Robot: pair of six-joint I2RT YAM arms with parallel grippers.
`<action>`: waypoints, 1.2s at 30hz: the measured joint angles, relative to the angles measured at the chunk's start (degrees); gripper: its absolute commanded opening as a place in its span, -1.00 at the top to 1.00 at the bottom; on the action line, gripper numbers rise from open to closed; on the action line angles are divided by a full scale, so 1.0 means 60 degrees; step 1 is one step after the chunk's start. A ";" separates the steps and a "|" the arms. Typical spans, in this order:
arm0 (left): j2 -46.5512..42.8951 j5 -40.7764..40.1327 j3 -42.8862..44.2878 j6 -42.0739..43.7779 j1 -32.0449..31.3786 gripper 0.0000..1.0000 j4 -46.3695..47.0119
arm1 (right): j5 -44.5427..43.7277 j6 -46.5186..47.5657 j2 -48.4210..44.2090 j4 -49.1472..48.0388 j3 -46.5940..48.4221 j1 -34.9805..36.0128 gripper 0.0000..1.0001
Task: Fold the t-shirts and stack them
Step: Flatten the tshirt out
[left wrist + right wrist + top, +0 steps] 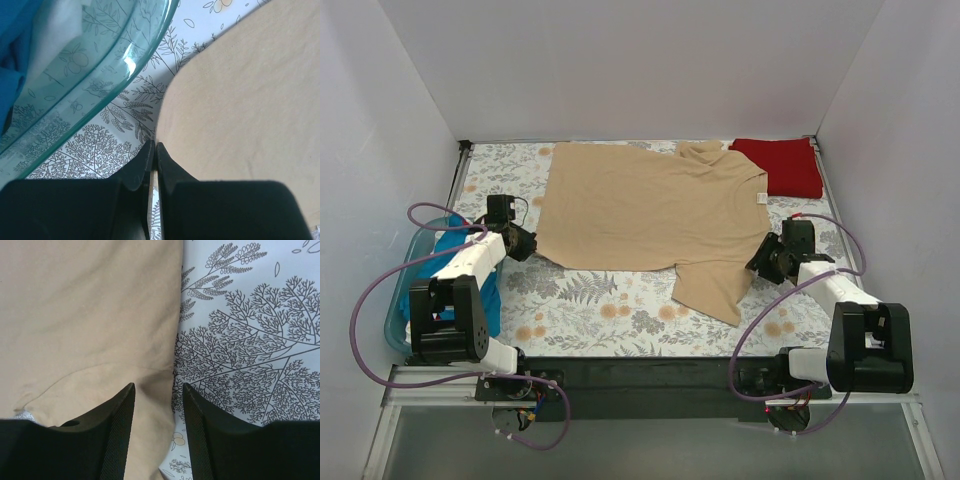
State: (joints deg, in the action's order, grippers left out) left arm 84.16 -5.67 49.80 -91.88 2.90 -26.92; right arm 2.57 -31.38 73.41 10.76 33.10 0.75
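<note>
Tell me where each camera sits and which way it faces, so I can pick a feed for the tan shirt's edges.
Top external: above and behind the robot, looking down on the tablecloth, tan t-shirt, red t-shirt and tub; left arm and right arm show.
Left wrist: low, looking along the closed left gripper at the shirt's edge and tub rim.
Right wrist: low, looking past the open right gripper, which straddles the shirt's edge.
Shared: all three show the tan t-shirt on the tablecloth.
</note>
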 measured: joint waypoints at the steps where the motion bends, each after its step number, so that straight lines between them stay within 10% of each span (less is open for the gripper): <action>1: 0.0000 0.0026 0.0000 0.0000 0.0000 1.00 0.0007 | 0.0004 -0.0022 0.0025 -0.0109 0.0004 0.0000 0.02; 15: 0.0000 0.0135 0.0000 0.0029 -0.0004 1.00 0.0069 | -0.0124 -0.0244 0.0929 -0.1180 0.0135 0.0000 0.16; 21: 0.0000 0.0226 0.0000 0.0091 0.0000 1.00 0.0106 | -0.0153 -0.0211 0.1151 -0.1388 0.0168 0.0000 0.97; 36: -0.1905 0.0339 0.3198 0.1195 0.0000 1.00 -0.0754 | 0.0426 0.0430 -0.1643 0.1129 0.5140 -0.0401 0.97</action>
State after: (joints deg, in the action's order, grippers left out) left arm 72.73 -3.64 68.99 -84.71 2.90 -31.44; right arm 5.13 -28.80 63.55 17.54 63.94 -1.65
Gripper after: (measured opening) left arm 0.014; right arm 0.025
